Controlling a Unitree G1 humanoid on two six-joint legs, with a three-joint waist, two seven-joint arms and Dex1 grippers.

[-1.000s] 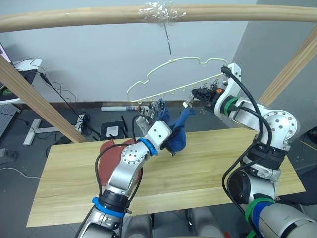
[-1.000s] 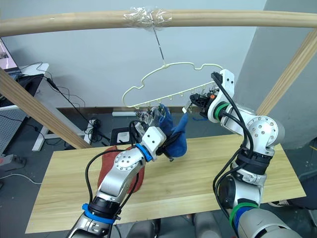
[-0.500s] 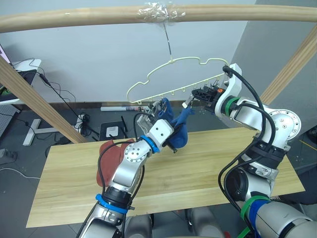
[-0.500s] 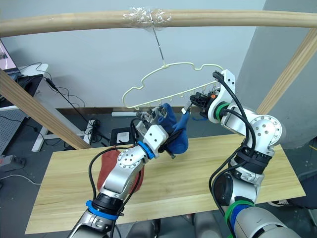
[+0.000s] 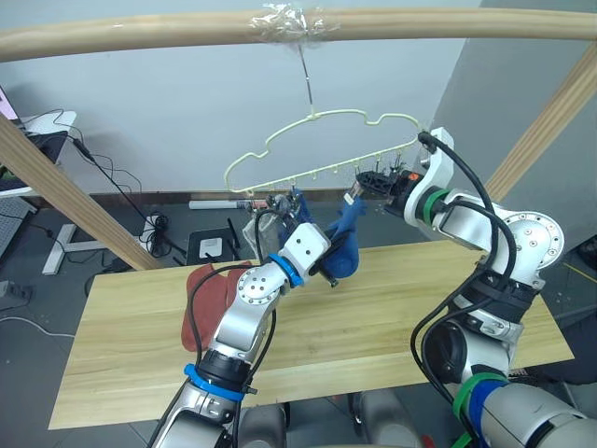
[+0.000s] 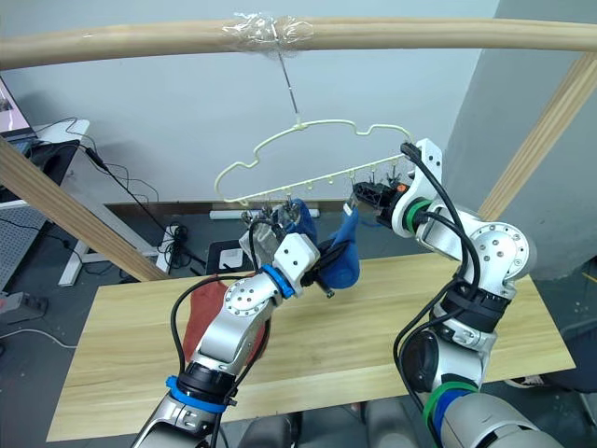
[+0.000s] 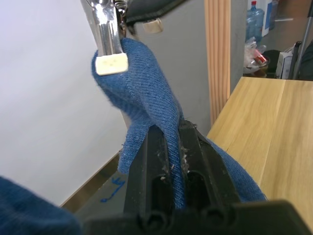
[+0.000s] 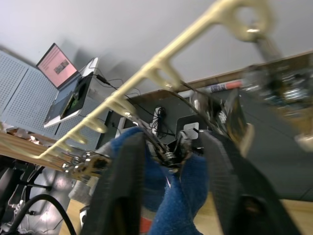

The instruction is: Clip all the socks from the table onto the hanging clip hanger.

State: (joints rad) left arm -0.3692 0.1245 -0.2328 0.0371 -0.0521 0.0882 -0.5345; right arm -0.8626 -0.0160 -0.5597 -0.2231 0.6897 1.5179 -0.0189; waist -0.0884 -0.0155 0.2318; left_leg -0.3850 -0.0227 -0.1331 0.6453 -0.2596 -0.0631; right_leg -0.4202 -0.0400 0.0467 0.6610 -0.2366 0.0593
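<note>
A pale yellow-green clip hanger (image 8: 186, 43) hangs by its hook from the wooden beam. One blue sock (image 5: 341, 250) hangs below it, its upper tip pinched in a metal clip (image 7: 108, 34). My left gripper (image 5: 323, 271) is shut on this sock's lower part, well above the table (image 5: 401, 308). My right gripper (image 8: 171, 147) is open, one finger on each side of that clip and the sock's tip. More blue fabric (image 6: 300, 217) shows by the clips at the hanger's left end. A rust-red sock (image 5: 207, 297) lies on the table's left part, partly behind my left arm.
The round wooden beam (image 5: 140, 33) runs across the top, with slanted posts at left (image 5: 65, 191) and right (image 5: 550, 121). Beyond the table's far edge, cables and a power strip (image 5: 154, 229) lie on the floor, and a laptop stand is at far left.
My right gripper's fingers have spread apart around the clip. The left gripper keeps its hold on the blue sock. The hanger has shifted slightly left.
</note>
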